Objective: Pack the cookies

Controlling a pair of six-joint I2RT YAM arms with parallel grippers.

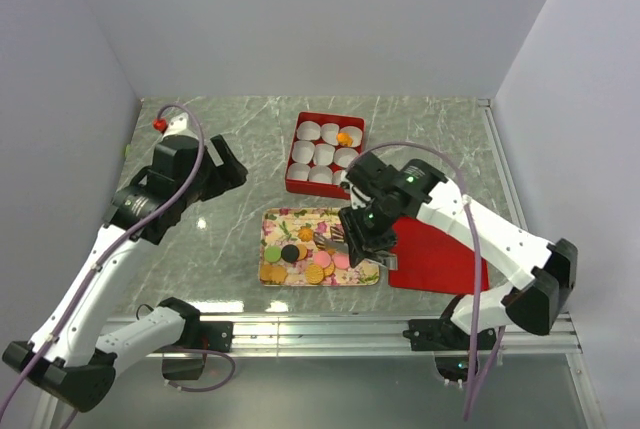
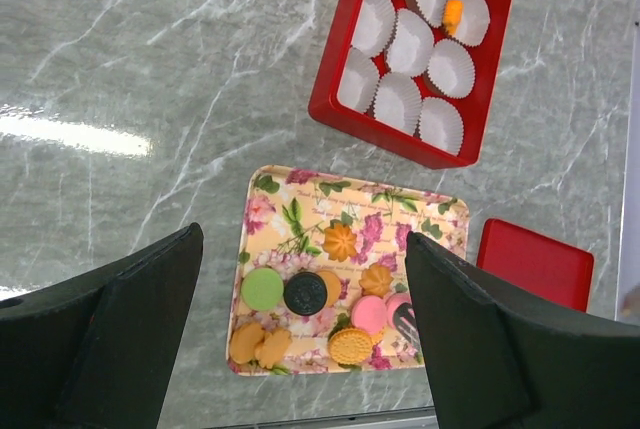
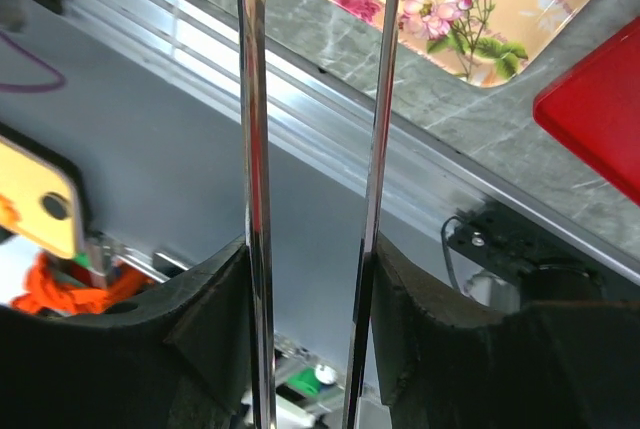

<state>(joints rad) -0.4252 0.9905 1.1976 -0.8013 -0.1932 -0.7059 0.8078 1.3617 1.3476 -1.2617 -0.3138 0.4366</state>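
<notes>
Several cookies (image 1: 300,259) in orange, golden-brown, pink, green and black lie on a flowered tray (image 1: 275,219). From the left wrist I see the green cookie (image 2: 262,289), the black one (image 2: 305,294) and a pink one (image 2: 368,314). One orange cookie (image 2: 452,16) sits in a paper cup of the red box (image 1: 325,152). My right gripper (image 1: 362,239) holds metal tongs (image 3: 255,149), whose blades stand apart; their tips (image 2: 405,321) rest by the pink cookies. My left gripper (image 1: 225,164) hangs open and empty, high over the table left of the box.
A red lid (image 1: 440,259) lies flat right of the tray, under the right arm. The red box holds white paper cups (image 2: 412,44). An aluminium rail (image 3: 300,119) runs along the table's near edge. A small red cable fitting sits on the left arm.
</notes>
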